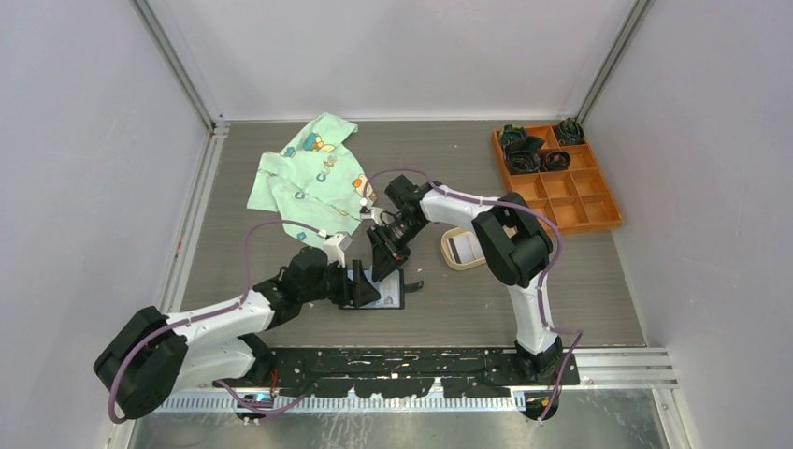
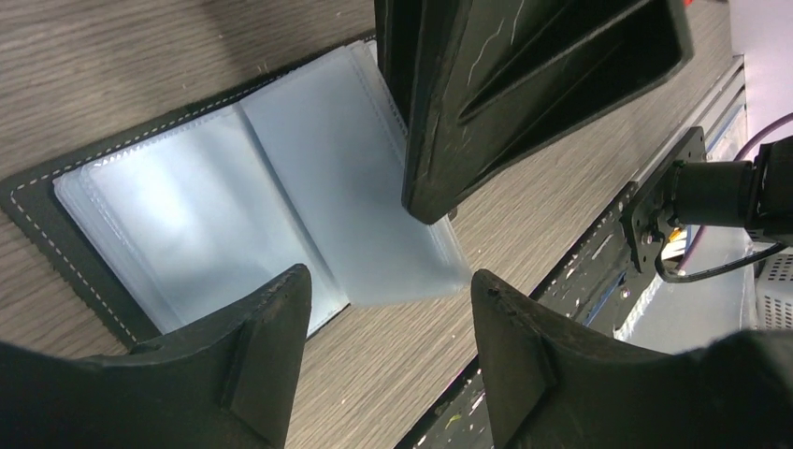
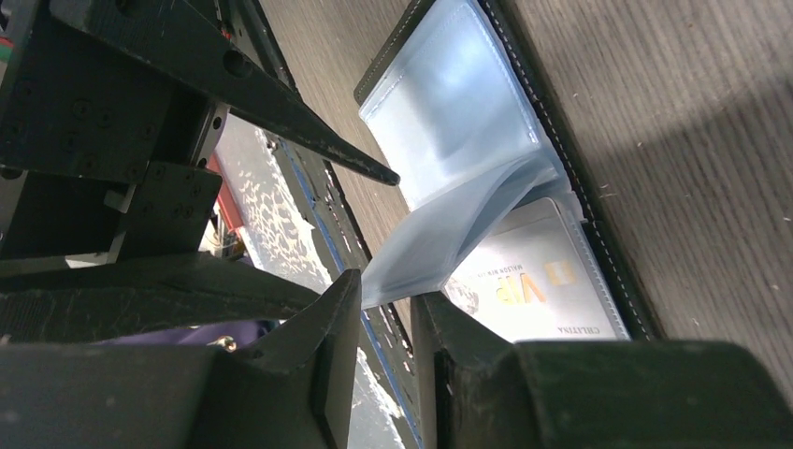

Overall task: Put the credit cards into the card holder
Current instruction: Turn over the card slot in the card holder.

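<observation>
a: top view: where was the card holder (image 1: 393, 292)?
b: it lay opened flat on the table (image 1: 561, 290), near the front edge, with both arms bent over it. its black stitched cover faced down and its clear sleeves (image 2: 187, 215) faced up.

a: what did it contain?
b: right wrist view: one pale card marked "vip" (image 3: 533, 290) sat inside a sleeve pocket on one half. it lay beneath a clear leaf (image 3: 449, 234) that stood up off the stack.

a: and the two claws?
b: the left gripper (image 2: 388, 276) was spread wide, with the free corner of the sleeves lying between its fingers. the right gripper (image 3: 385, 288) had its fingers close together, with only a narrow slit between them. the free edge of the upstanding leaf reached that slit, but whether it was pinched could not be told.

a: other containers?
b: a beige oval tray (image 1: 447, 257), near the holder on its right, held a white card (image 1: 460, 245) with a dark stripe. an orange divided tray (image 1: 598, 210) at the far right held dark coiled items (image 1: 524, 154) in its far compartments. a green printed cloth (image 1: 304, 173) lay beyond the holder, to the left
</observation>
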`<move>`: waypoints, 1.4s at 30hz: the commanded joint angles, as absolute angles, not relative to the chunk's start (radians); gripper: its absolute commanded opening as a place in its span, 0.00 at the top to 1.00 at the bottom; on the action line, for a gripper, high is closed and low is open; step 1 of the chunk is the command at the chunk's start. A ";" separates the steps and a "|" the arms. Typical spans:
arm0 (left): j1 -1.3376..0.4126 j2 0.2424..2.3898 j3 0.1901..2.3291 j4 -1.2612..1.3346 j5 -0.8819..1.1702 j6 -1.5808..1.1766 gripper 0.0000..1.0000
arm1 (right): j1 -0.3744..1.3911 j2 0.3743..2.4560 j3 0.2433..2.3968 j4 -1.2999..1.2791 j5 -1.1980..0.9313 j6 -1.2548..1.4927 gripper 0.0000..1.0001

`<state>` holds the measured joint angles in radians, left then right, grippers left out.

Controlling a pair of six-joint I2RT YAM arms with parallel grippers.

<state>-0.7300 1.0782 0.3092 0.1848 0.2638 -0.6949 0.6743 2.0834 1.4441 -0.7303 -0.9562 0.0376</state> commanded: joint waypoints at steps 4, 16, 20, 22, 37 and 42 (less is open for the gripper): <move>-0.738 1.120 0.366 0.278 0.244 -0.699 0.36 | 0.684 2.052 1.463 -0.715 -0.982 0.051 0.69; -0.738 1.037 0.344 0.252 0.242 -0.715 0.36 | 0.683 2.061 1.468 -0.721 -0.959 0.048 0.69; -0.738 1.008 0.334 0.230 0.214 -0.721 0.37 | 0.684 2.061 1.468 -0.722 -0.957 0.047 0.70; -0.738 1.015 0.335 0.227 0.213 -0.722 0.38 | 0.684 2.063 1.468 -0.723 -0.957 0.047 0.70; -0.738 1.116 0.371 0.234 0.230 -0.724 0.46 | 0.684 2.063 1.468 -0.724 -0.960 0.046 0.70; -0.738 1.143 0.376 0.238 0.233 -0.723 0.48 | 0.683 2.063 1.468 -0.724 -0.962 0.046 0.70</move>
<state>-0.7338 1.1336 0.3382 0.2050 0.2283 -0.7258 0.6788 2.0834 1.4441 -0.7303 -0.9482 0.0444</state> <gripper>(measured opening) 0.528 0.299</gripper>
